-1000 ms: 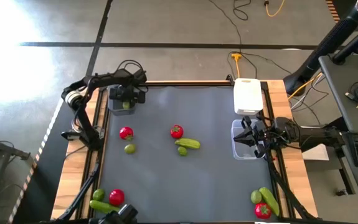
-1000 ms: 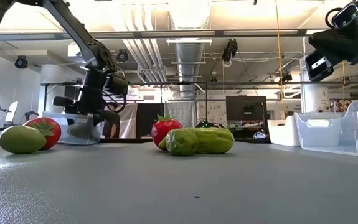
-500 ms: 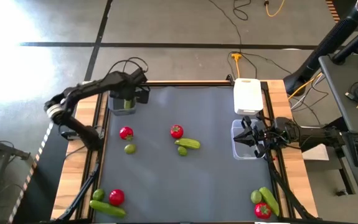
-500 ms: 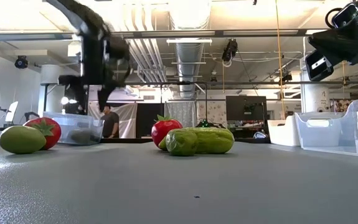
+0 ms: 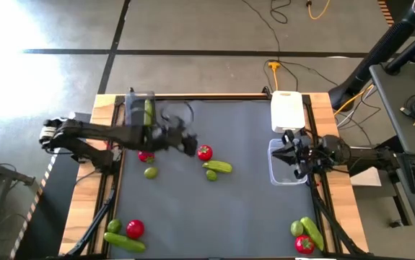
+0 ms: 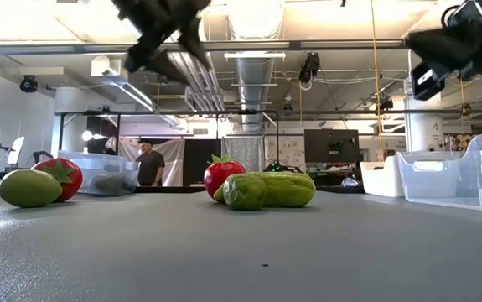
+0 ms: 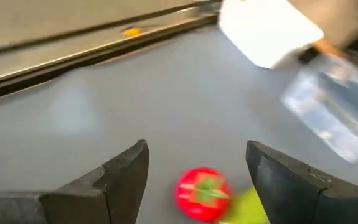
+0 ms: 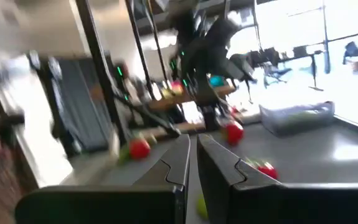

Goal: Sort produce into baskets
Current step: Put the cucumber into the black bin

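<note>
My left gripper (image 5: 188,145) is open and empty, above the mat just left of the middle tomato (image 5: 205,152). In the left wrist view that tomato (image 7: 203,193) shows between and beyond my fingers, with the cucumber (image 7: 247,208) beside it. A cucumber (image 5: 218,166) and a lime (image 5: 211,175) lie by the tomato. The dark grey bin (image 5: 139,121) at the far left holds a green piece (image 5: 148,112). My right gripper (image 5: 294,155) is shut and empty above the clear bin (image 5: 282,175). The white bin (image 5: 288,112) stands behind it.
A tomato (image 5: 146,155) and a lime (image 5: 150,172) lie at the left. A lime (image 5: 113,226), tomato (image 5: 135,229) and cucumber (image 5: 124,240) lie near left; a lime (image 5: 296,229), cucumber (image 5: 312,232) and tomato (image 5: 304,245) near right. A person (image 6: 150,161) stands in the room behind.
My left gripper has risen from the dark grey bin and swung toward the table's right and near side, ending beside the middle tomato. The green piece stays in the grey bin.
</note>
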Tool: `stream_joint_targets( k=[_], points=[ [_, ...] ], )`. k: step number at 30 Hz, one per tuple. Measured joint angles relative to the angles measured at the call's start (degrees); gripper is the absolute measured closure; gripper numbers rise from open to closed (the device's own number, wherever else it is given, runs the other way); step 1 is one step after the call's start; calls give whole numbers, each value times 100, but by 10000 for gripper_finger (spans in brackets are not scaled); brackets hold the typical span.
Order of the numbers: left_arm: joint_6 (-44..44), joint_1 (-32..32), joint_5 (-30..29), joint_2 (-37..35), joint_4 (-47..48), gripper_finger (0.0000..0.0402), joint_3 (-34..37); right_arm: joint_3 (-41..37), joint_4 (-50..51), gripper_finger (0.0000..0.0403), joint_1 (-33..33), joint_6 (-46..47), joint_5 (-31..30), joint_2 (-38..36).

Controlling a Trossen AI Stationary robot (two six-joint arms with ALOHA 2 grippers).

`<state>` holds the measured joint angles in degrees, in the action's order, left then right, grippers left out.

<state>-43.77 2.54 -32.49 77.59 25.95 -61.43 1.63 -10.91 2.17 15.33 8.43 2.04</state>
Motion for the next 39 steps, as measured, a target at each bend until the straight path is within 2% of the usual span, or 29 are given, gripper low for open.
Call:
stream_joint_targets(
  k=[4,7,10,14,17,20,24,29,34,39],
  points=[
    [893,715,66,529,-1004,150,-60,0,-753,381,0,1168,-7,-1],
    [1536,1052,330,958,-1343,150,-289,0,-1200,381,0,1829,-62,-2],
    [2120,1271,671,1409,-1163,150,-778,0,-1470,381,0,2314,-95,-2],
    [2362,1379,1293,1976,-159,150,-1709,0,-1456,381,0,2918,-94,2],
    [2714,1265,1416,2178,655,151,-2214,0,-1425,381,-1,3056,-95,2],
    [3343,1095,1515,2253,1037,151,-2590,0,-1428,381,0,3027,-98,2],
    [4101,846,1864,2484,965,151,-2703,0,-1480,381,0,3253,-105,0],
    [4390,336,2820,2949,585,151,-2701,0,-1515,381,-1,3584,-111,-4],
    [4428,60,2888,3522,599,141,-2803,0,-1495,381,0,3065,-156,76],
    [4632,-8,2890,3964,651,112,-3083,0,-1308,381,-2,2710,-238,127]
  ],
)
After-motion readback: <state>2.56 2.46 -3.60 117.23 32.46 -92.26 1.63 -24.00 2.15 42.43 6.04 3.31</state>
